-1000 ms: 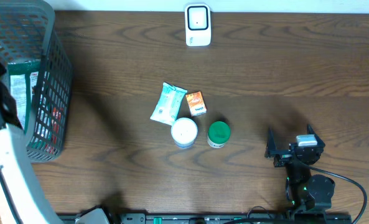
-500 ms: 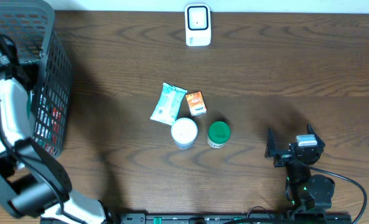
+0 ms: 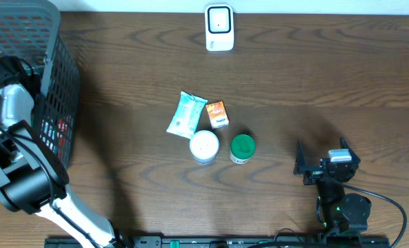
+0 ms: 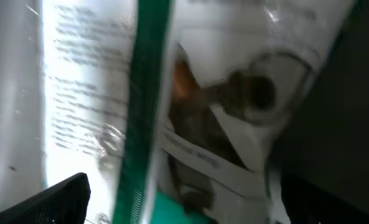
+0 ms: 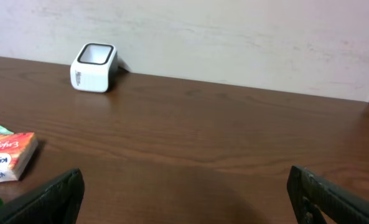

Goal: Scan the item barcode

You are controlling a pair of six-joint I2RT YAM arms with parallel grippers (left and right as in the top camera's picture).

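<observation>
Overhead. Scanner [image 3: 218, 27] stands at the far edge of the surface [image 3: 328, 89], window up, so an item must be carried to it. Four items sit in a tight cluster mid-surface, in reach of either arm: wipes packet [image 3: 187, 114], orange box [image 3: 217, 114], white-lidded jar [image 3: 204, 146], green-lidded jar [image 3: 242, 148]. The two jars stand upright, just beside each other. The wire basket [image 3: 56, 83] takes the left edge. The left arm [image 3: 11, 110] bends over its rim, wrist down inside; its gripper cannot be made out from here. Right gripper [image 3: 302, 164] is parked near the front edge, well apart from the cluster, empty.

Left wrist. A printed package [image 4: 221, 112] fills the frame: green stripe, block of small text, clear window with brown contents. No barcode can be picked out (picture too blurred). The left gripper [image 4: 193, 199] is spread wide, fingertips [image 4: 60, 199] at opposite lower corners, pinching nothing; the package lies beyond them in the basket.

Right wrist. Right gripper spread fully, nothing between the fingers. It faces the scanner across bare surface; the orange box shows at the left edge.

Judgement: the package is in the basket, the cluster unscanned as far as placement tells. Likely next is a grasp in the basket.
</observation>
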